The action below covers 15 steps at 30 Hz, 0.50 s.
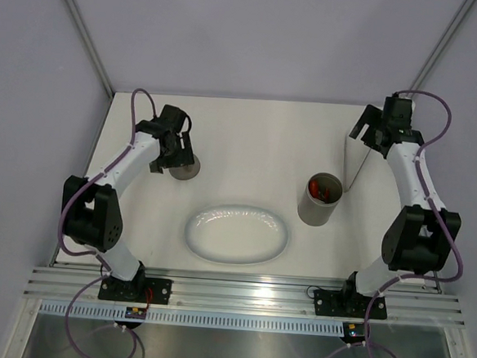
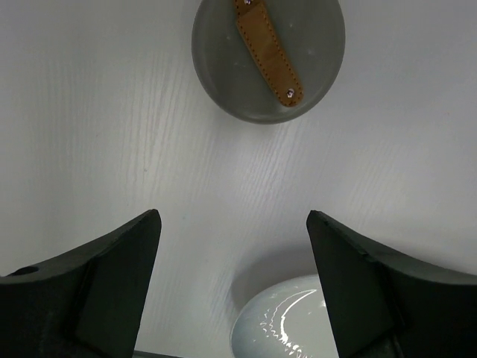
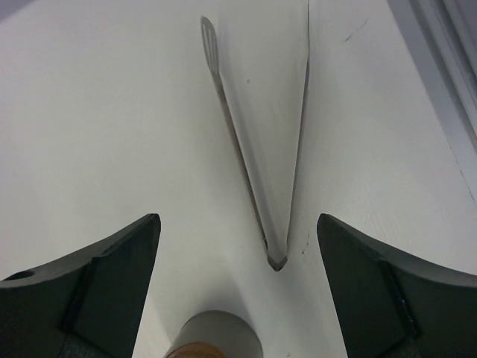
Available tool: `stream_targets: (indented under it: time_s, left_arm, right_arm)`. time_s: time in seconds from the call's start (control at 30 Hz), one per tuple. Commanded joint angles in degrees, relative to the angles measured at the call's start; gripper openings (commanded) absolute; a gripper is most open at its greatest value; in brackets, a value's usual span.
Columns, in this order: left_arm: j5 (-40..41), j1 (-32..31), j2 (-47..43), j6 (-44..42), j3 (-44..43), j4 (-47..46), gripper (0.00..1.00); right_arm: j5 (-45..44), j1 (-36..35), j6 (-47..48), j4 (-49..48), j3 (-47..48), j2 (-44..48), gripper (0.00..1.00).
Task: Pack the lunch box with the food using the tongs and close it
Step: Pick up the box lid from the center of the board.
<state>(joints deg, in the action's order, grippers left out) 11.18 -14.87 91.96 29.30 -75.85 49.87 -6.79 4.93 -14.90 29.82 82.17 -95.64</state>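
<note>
The lunch box (image 1: 312, 210) is a dark grey cup standing right of centre, and red food (image 1: 322, 189) shows inside it. Its round grey lid (image 1: 187, 170) with the tan handle (image 2: 268, 52) lies flat on the table at the left. My left gripper (image 1: 173, 154) hovers over the lid, open (image 2: 233, 218) and holding nothing. The silver tongs (image 1: 344, 162) lie on the table beside the box, seen as a narrow V (image 3: 261, 142). My right gripper (image 1: 363, 130) is above their far end, open (image 3: 237, 221) and not touching them. The lunch box (image 3: 216, 330) sits at the bottom edge of the right wrist view.
A white oval plate (image 1: 236, 234) lies front and centre, and its rim (image 2: 287, 321) shows between the left fingers. An aluminium rail (image 1: 247, 293) runs along the near edge. Grey walls enclose the table on the left, back and right.
</note>
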Motion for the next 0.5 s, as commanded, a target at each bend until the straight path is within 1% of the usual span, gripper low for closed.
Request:
stream_targets:
  time_s: [0.0,0.1,0.13,0.3,0.4,0.47]
  left_arm:
    - [4.10,0.28,4.52,3.39,-4.64,-2.58,0.80]
    - [4.98,0.28,8.83,5.67,-8.06,-3.29,0.78]
    - [5.17,0.28,9.89,6.29,-8.95,-3.28,0.75]
    - [7.27,0.46,17.62,9.55,-14.31,-2.41,0.74]
    - [7.98,0.63,20.27,10.86,-17.04,-1.79,0.74]
    - [7.02,1.42,21.94,11.57,-17.84,-1.96,0.73]
  right_arm:
    - [3.70,-0.71,-3.56,3.13,0.01,7.91,0.93]
    - [4.32,-1.50,-3.91,3.57,-2.44,11.60,0.93]
    - [4.41,-1.59,-4.00,3.66,-2.80,12.39,0.93]
    - [5.90,-2.12,-4.44,3.93,-5.17,16.53,0.93]
    - [6.35,-2.12,-4.35,4.28,-6.05,17.76,0.93]
    - [6.52,-2.12,-4.27,4.28,-6.41,18.46,0.93]
